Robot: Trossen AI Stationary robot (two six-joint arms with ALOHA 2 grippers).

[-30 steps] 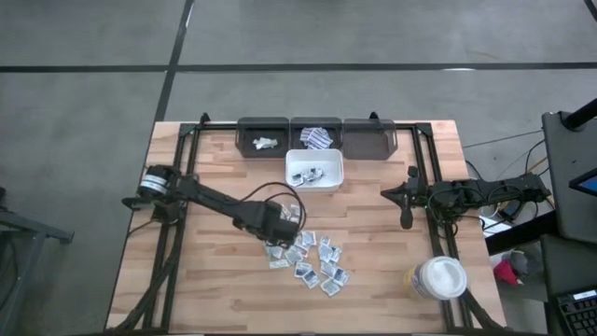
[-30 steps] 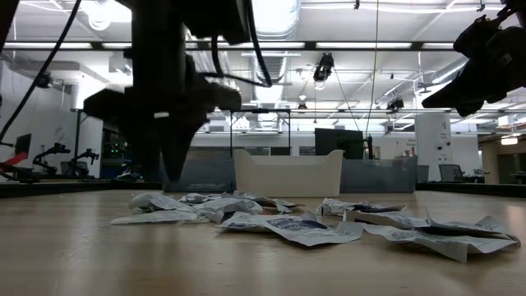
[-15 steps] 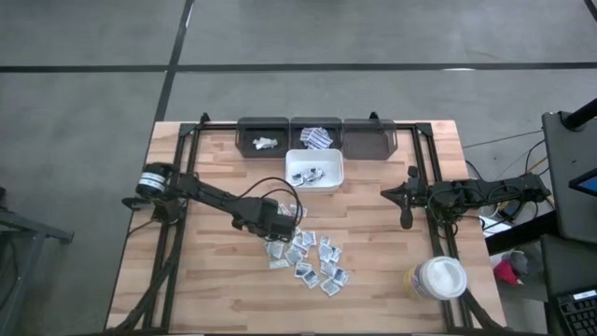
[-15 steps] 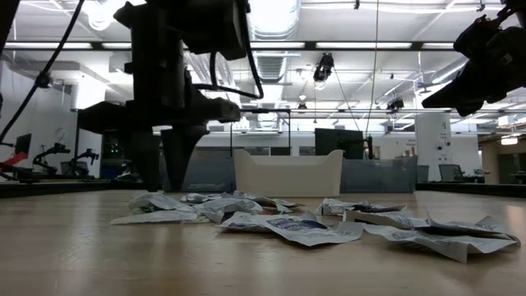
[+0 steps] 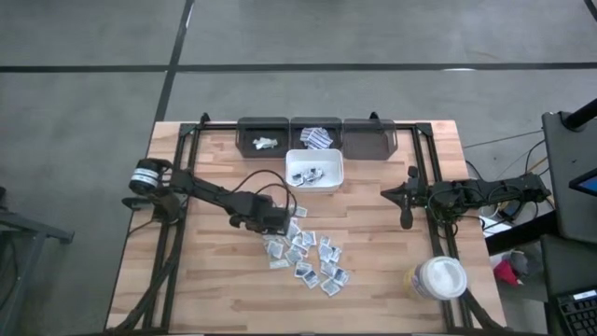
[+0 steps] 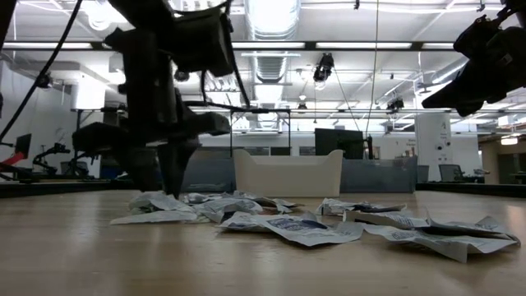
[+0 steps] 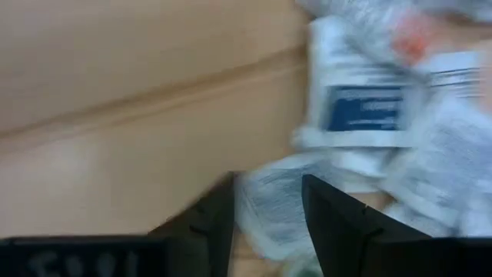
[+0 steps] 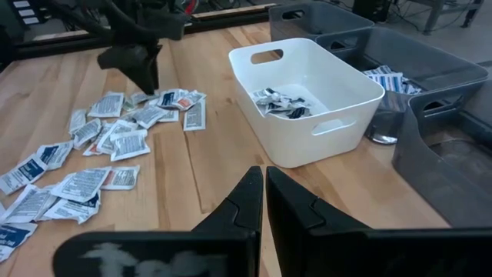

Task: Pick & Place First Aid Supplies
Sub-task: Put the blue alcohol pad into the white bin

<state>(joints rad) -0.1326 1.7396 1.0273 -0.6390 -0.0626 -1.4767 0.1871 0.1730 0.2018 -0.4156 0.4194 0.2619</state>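
Left claw (image 5: 280,222) open, one sachet (image 7: 270,211) lying between its fingers (image 7: 209,223).

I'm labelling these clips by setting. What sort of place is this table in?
Probably a robotics lab or workshop hall. The low view shows an open ceiling with strip lights and ducts and a monitor on benches behind the wooden table; other robot arms stand at the far left.

High view: looked straight down on whole table (image 5: 205,280). Low view: table-top level, faced room. Left wrist view: close above sachets (image 7: 361,115). Right wrist view: oblique, farther. All shared the sachets.
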